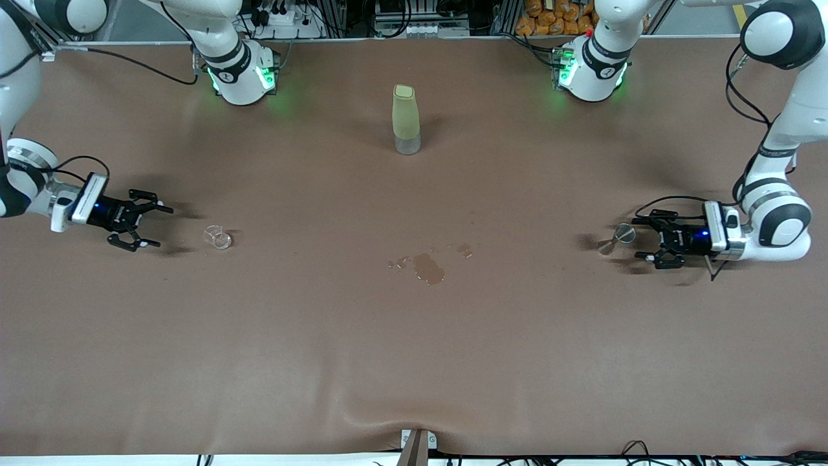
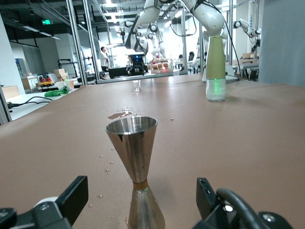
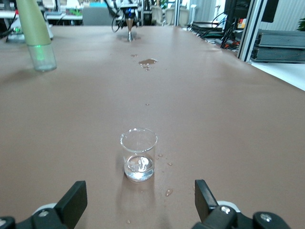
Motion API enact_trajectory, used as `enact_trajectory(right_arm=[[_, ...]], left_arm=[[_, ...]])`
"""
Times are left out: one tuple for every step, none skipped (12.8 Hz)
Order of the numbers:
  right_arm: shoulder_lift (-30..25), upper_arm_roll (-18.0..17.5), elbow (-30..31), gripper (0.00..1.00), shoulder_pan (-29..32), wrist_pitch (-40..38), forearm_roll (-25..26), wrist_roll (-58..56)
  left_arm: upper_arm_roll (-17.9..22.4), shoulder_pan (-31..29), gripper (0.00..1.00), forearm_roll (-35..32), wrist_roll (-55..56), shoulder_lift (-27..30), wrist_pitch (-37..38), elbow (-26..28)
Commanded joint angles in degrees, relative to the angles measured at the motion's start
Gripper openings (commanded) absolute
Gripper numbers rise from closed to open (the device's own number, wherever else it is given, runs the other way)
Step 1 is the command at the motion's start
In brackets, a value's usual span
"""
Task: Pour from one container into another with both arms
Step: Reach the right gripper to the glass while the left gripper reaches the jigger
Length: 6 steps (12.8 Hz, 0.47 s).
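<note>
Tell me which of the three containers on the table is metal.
The jigger, standing by the open left gripper. It is a shiny double cone; the beaker by the open right gripper is clear glass, and the bottle is green-sleeved.

The bottle (image 1: 406, 120) stands top middle, the spill (image 1: 428, 266) below it. The glass (image 1: 218, 237) sits toward the right arm's end, the metal cup (image 1: 616, 238) toward the left arm's.

No text, label or number can be read — none.
</note>
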State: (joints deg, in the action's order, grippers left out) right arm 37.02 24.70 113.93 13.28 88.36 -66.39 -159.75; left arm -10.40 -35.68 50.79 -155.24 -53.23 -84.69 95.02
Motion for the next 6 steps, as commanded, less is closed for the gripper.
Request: enact_trajectory(right_arm=[[4.1, 1.4, -0.9, 1.00, -0.5, -3.4, -5.0, -14.3], [5.4, 1.5, -0.8, 1.00, -0.5, -4.2, -6.2, -15.5], [6.4, 1.4, -0.9, 1.00, -0.6, -4.5, -6.8, -16.0], [7.4, 1.4, -0.9, 1.00, -0.6, -4.7, -7.7, -16.7], [8.1, 1.4, -0.9, 1.00, -0.6, -5.5, -8.2, -18.0], [9.6, 1.4, -0.9, 1.00, -0.6, -6.8, -9.6, -18.6]], left_arm=[[0.3, 0.3, 1.00, 1.7, -1.5, -1.5, 0.8, -0.6], [0.3, 0.4, 1.00, 1.9, -1.0, -1.5, 0.8, -0.4], [0.4, 0.4, 1.00, 1.8, -0.9, -1.6, 0.8, -0.4], [0.4, 0.4, 1.00, 1.8, -1.0, -1.9, 0.8, -0.4], [0.4, 0.4, 1.00, 1.9, -1.1, -2.1, 0.8, -0.4], [0.4, 0.4, 1.00, 1.9, -1.4, -2.3, 0.8, -0.5]])
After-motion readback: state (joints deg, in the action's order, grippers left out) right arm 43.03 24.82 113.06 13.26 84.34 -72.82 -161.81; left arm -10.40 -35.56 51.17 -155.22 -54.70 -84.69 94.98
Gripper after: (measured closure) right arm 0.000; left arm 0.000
